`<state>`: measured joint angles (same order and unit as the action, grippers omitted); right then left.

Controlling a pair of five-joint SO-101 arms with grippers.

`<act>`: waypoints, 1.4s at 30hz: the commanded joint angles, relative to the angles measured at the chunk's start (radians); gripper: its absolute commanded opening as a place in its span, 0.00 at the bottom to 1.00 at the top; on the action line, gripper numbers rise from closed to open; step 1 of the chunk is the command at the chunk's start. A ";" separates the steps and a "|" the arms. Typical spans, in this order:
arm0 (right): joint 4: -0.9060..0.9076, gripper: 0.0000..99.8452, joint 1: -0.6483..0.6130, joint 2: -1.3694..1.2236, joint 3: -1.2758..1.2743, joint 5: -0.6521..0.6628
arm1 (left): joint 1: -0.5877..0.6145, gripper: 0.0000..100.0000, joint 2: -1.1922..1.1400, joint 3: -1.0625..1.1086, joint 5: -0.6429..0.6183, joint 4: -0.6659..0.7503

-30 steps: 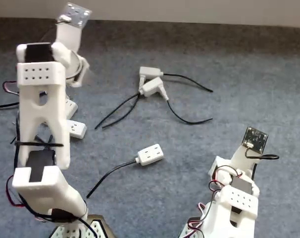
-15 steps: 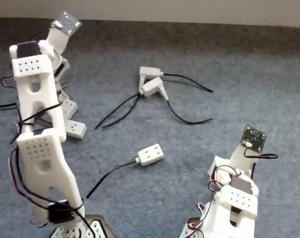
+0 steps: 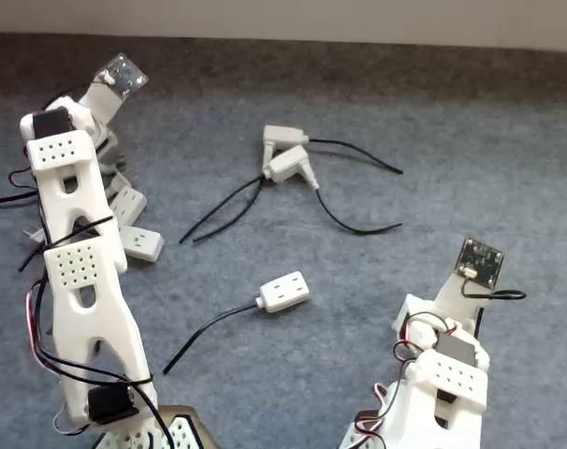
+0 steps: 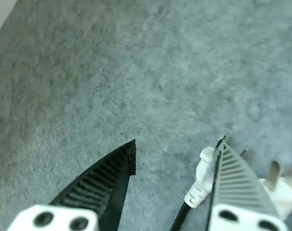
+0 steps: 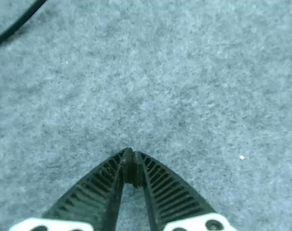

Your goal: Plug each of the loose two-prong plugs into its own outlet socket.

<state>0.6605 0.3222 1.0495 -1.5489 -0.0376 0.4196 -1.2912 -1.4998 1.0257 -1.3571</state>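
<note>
Two white outlet sockets with plugs in them and black cables lie together at the middle back of the grey carpet. One white outlet socket lies at the centre, another socket beside the left arm. In the left wrist view my left gripper is open just above the carpet. A white plug with metal prongs lies behind one finger, and its white cable sleeve shows inside the gap. My right gripper is shut on nothing, low over bare carpet.
The left arm stands tall along the left side, the right arm is folded at the front right. A further white piece lies by the left arm. A black cable crosses one corner of the right wrist view.
The left arm has swung back to the left, and its wrist has dropped lower near the white pieces at the left. The right arm, plugs and sockets have not moved.
</note>
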 commanded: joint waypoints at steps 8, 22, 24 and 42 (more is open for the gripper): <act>-0.021 0.01 -0.012 0.012 0.015 -0.005 | 0.036 0.27 0.002 -0.025 0.249 -0.147; -0.021 0.01 -0.012 0.012 0.015 -0.005 | 0.088 0.27 0.021 -0.104 0.384 -0.304; -0.021 0.01 -0.012 0.012 0.015 -0.005 | 0.088 0.27 0.033 -0.163 0.396 -0.351; -0.021 0.01 -0.012 0.012 0.016 -0.005 | 0.085 0.27 0.142 -0.151 0.450 -0.359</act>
<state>0.6605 0.3222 1.0495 -1.5489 -0.0376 0.4964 -1.2129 -1.6210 1.3617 -1.7085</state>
